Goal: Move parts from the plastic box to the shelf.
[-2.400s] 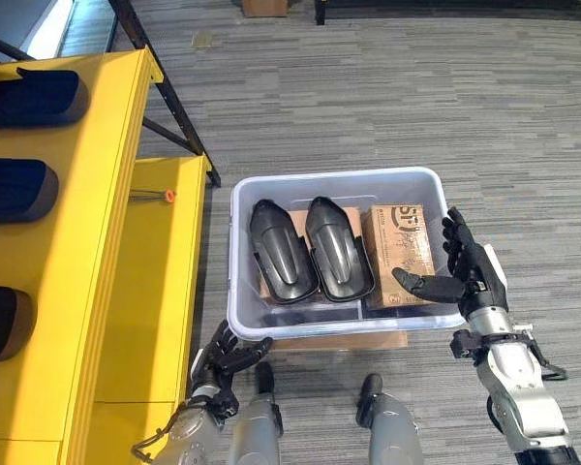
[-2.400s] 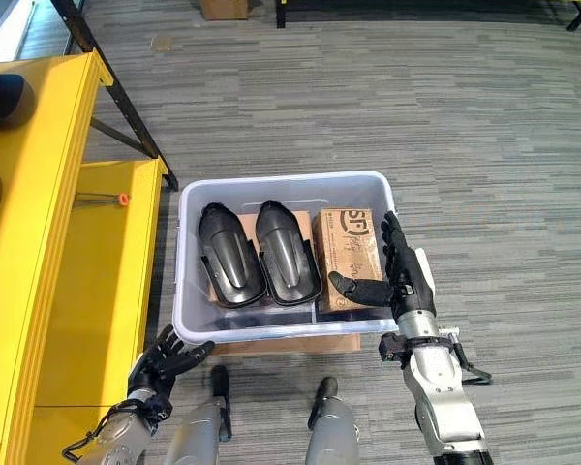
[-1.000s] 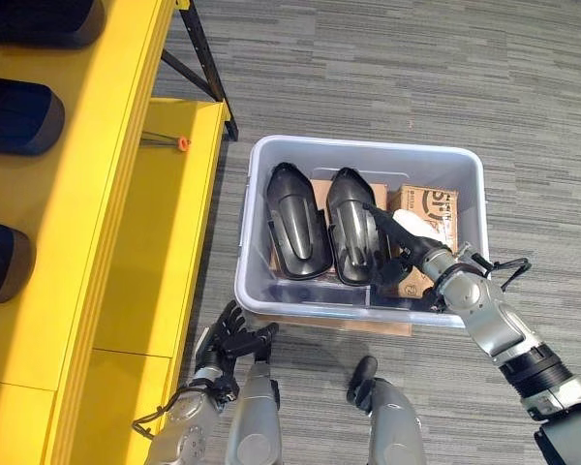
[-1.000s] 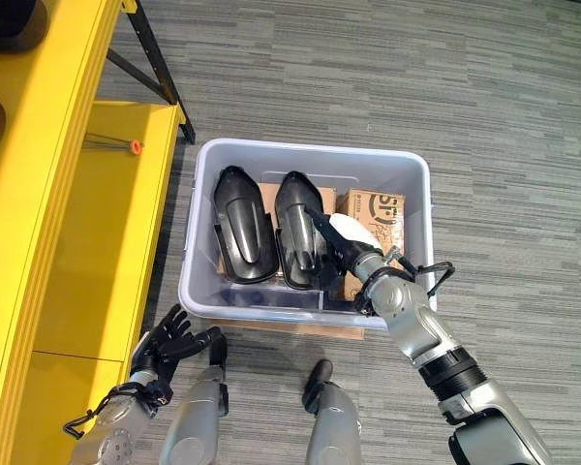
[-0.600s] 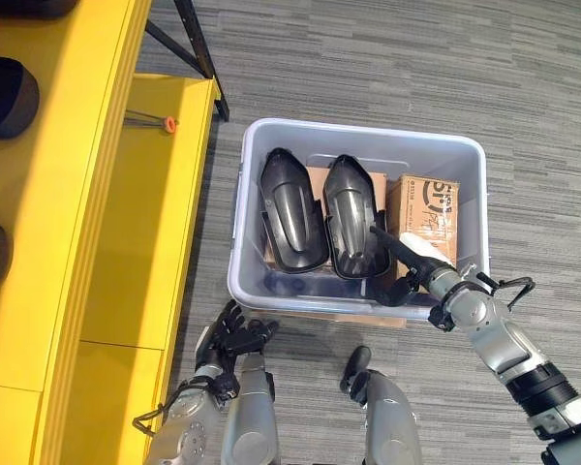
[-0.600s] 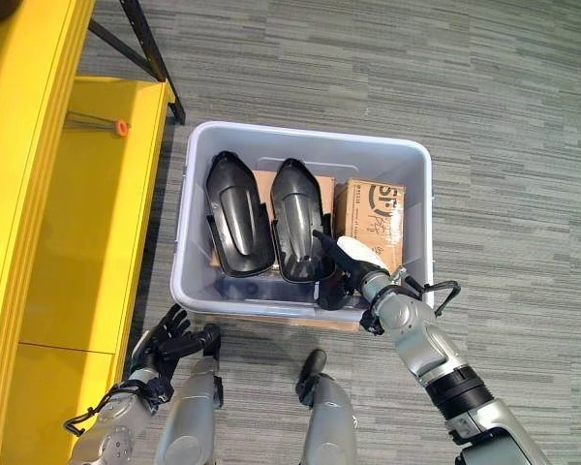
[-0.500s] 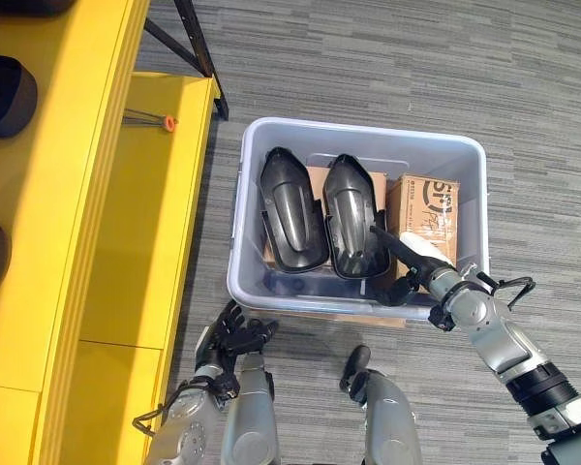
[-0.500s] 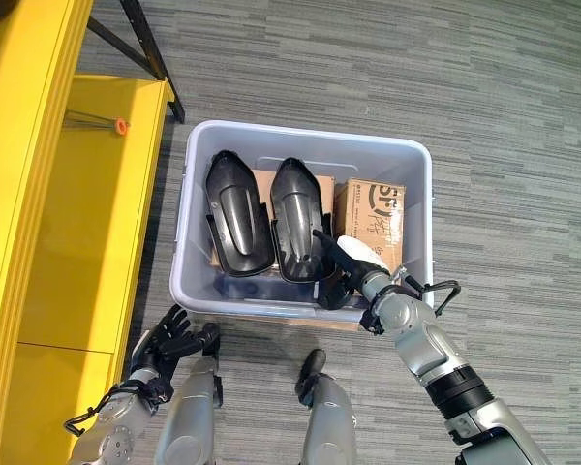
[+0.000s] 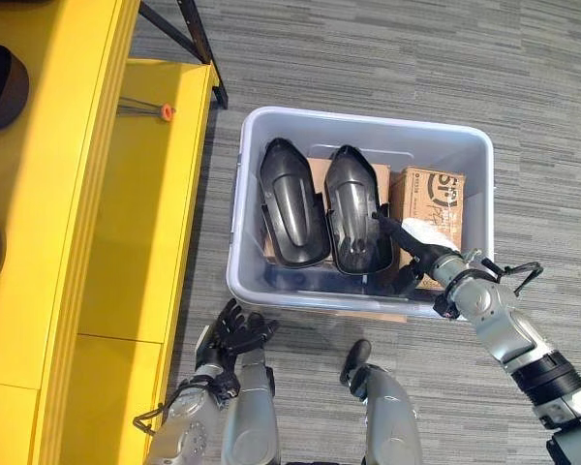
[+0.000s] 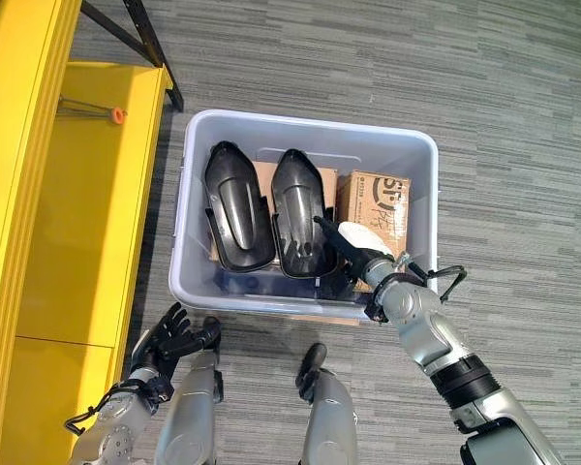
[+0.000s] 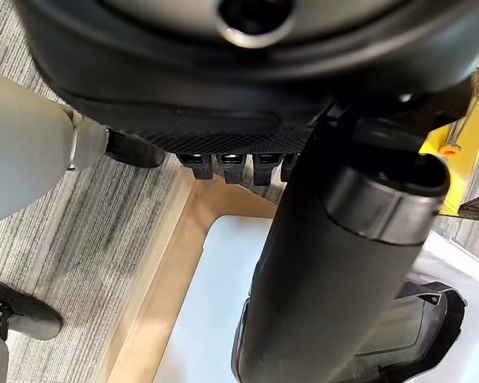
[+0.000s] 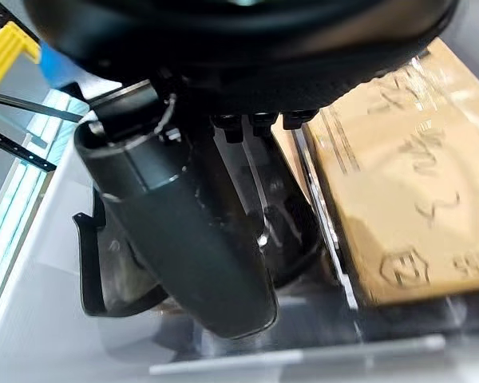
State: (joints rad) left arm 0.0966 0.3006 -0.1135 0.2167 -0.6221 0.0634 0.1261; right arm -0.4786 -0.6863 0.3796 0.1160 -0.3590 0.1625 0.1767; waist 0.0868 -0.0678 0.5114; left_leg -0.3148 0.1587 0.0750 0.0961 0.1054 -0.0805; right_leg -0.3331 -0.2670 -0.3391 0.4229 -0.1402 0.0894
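Two black moulded parts lie side by side in the plastic box [image 9: 247, 232]; the right part [image 9: 356, 221] looks stiff, light and slick, best taken by its near edge. The right hand [image 9: 413, 254] reaches there, fingers spread, holding nothing. The left hand [image 9: 230, 334] hangs open near the yellow shelf [image 9: 97, 194].

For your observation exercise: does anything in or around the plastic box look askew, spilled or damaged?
Nothing stands out. Two black parts lie side by side in the plastic box beside a cardboard box. The right hand reaches in by the right-hand part.
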